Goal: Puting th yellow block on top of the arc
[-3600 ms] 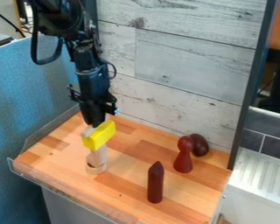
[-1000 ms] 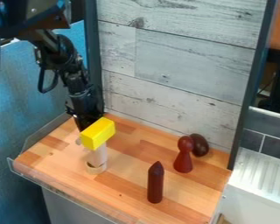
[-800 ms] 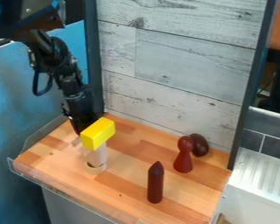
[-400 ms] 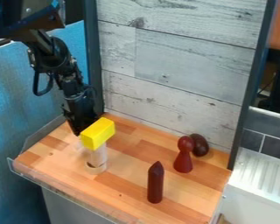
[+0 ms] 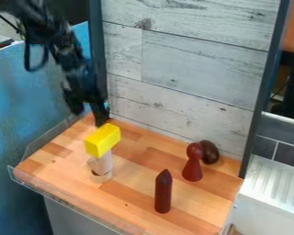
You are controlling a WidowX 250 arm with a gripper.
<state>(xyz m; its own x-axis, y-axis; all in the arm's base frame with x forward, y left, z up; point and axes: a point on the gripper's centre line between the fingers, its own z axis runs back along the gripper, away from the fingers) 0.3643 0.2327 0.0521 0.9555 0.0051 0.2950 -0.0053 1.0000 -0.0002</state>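
Bg, from L: blue panel, then dark upright post, then whitewashed plank wall behind a wood-strip tabletop w/ a clear rim along its front-left edge. Black arm came in at upper L, slanting down; gripper hung near the back-left of the top, just behind & above the yellow blk. The gripper stood wide. Yellow blk sat tilted-looking atop a pale upright pc, w/ a pale curved pc at its foot on the tabletop. Further R, toward the front: dark-red pointed peg, upright. Behind it & R: red round-headed peg, also upright, w/ dark egg-shaped pc just beside/behind. Far R: white ridged surface under dark tiles.
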